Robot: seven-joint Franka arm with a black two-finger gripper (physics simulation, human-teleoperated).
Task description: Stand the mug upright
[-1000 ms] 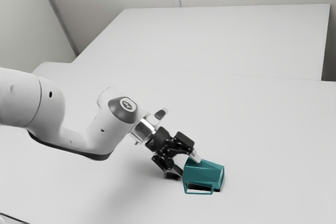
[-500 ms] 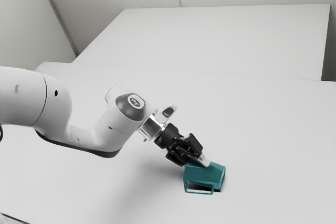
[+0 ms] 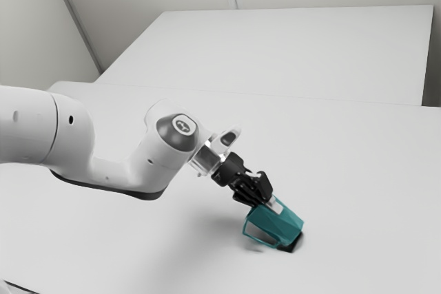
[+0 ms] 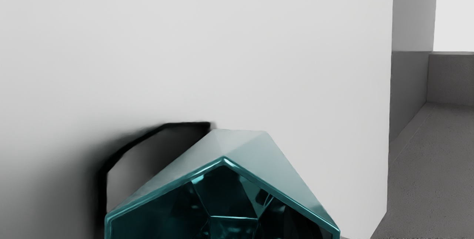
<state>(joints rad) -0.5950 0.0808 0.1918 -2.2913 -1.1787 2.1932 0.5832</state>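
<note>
The gripper (image 3: 271,206) is closed on the mug's (image 3: 279,225) wall at the rim, the mug leaning mouth-up over the table (image 3: 365,170) with its base lowest, a hold probably chosen so that raising the mouth swings it upright.
</note>
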